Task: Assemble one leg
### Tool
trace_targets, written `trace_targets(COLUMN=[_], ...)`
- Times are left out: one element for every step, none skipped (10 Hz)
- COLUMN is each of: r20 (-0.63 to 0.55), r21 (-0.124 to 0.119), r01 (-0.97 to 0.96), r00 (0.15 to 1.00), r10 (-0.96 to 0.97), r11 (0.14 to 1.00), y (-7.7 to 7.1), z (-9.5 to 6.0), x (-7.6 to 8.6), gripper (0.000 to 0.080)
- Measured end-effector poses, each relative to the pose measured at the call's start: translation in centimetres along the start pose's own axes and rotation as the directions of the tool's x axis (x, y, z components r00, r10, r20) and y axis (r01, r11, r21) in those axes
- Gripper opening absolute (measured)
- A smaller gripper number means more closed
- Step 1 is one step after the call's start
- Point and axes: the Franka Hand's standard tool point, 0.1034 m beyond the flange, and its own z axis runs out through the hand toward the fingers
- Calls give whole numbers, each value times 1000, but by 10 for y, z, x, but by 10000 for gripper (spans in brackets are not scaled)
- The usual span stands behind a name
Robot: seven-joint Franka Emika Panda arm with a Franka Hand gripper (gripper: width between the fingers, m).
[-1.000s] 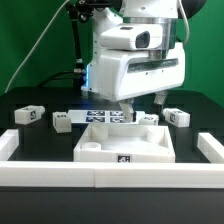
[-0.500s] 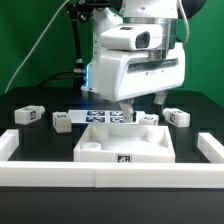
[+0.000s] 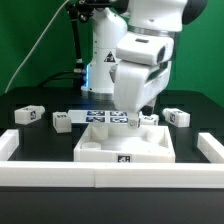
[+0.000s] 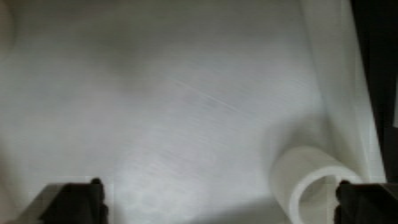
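Observation:
Several small white legs with marker tags lie on the black table: two at the exterior view's left [image 3: 30,115] [image 3: 63,121], one at the right [image 3: 176,117], and one [image 3: 151,120] just behind the panel beside my hand. My gripper [image 3: 134,121] hangs low over the back part of the large white rimmed panel [image 3: 100,152]. In the wrist view the panel's white surface [image 4: 178,100] fills the picture, with a round raised socket [image 4: 326,180] near one finger. My gripper [image 4: 222,203] is open and empty, with its dark fingertips [image 4: 75,202] far apart.
The marker board [image 3: 103,117] lies behind the panel. A low white rail [image 3: 110,176] runs along the front, with end pieces at the left [image 3: 14,145] and right [image 3: 210,148]. The arm's base stands at the back.
The hand has turned about its vertical axis, so a narrower side now faces the exterior camera. It stays low over the back of the panel. The legs have not moved.

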Motion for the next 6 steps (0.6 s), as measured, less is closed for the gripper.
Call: trace_targets(r20=[-1,0,0,-45,-77,-84], r21=[0,1,1,-52,-104,-123], r01=[-2,-1,-1,113,203,259], r00=[1000,1000,1000,992,974,959], r10=[2,1,1,-116,-212,-270], r11=[1000,1000,1000,992,974,958], y=[0,0,0,1,-6,-13], z=[0,1,1,3,8,12], x=[-1,0,-1,-3,-15,-24], gripper=[649,650,649,649,649,650])
